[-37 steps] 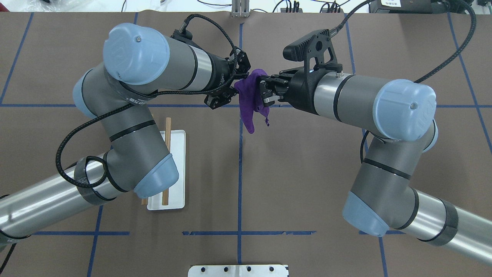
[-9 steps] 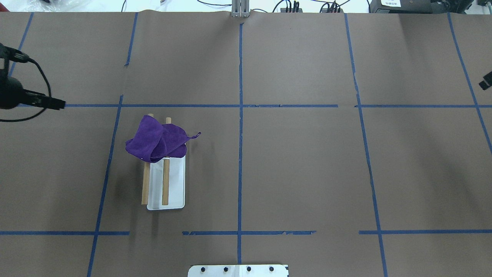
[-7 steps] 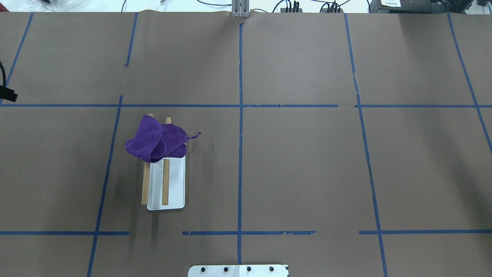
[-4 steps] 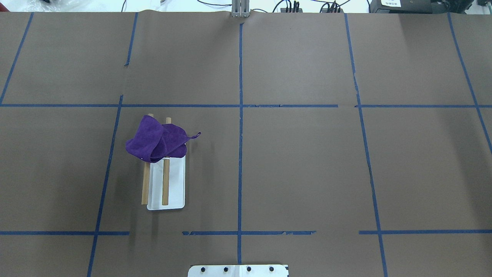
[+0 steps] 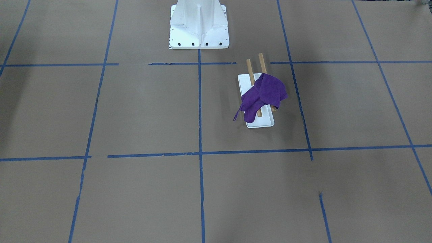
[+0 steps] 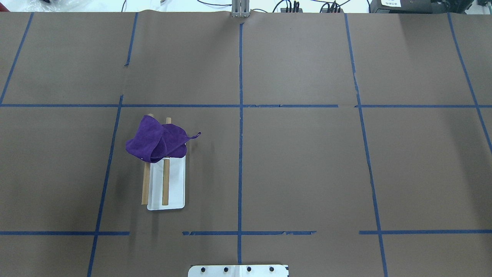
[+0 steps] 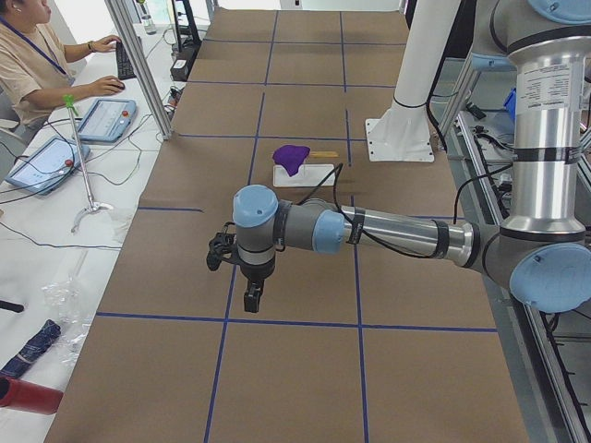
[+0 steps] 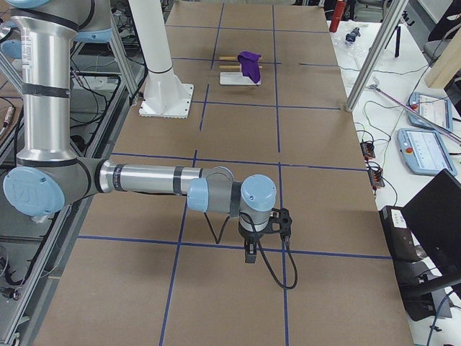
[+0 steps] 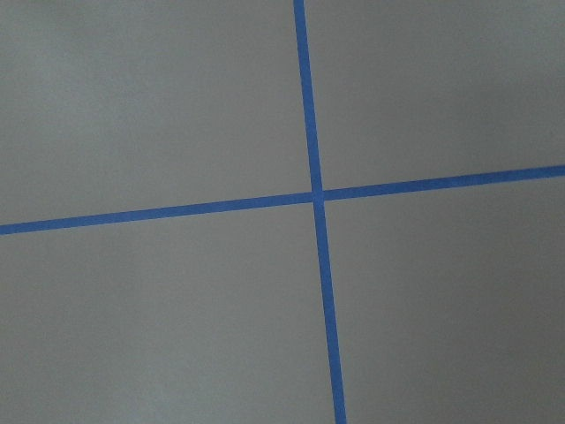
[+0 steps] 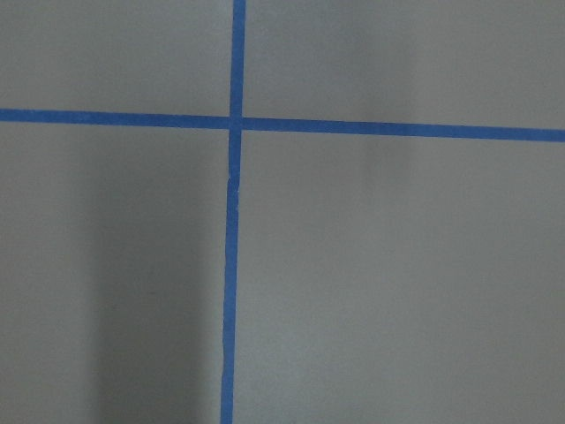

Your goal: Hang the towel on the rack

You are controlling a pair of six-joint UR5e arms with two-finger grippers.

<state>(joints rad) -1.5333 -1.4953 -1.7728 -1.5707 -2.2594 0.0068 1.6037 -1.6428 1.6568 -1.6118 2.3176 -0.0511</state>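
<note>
towel (image 6: 155, 143) | draped over both dowels (image 6: 165, 184) | rack (image 6: 176, 189) standing on table (image 6: 307, 154)

Brown-papered table (image 6: 303, 165), crossed by blue tape (image 6: 240, 154); bearing the white tray (image 6: 177, 192) of the rack (image 6: 165, 184) and a bolted white pedestal (image 5: 199, 30); towel (image 5: 266, 91) loop perhaps touching.

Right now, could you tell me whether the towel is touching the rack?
Touching: the overhead view shows the towel draped across both dowels of the rack, hanging past each side.

Soft even light, faint shadows
</note>
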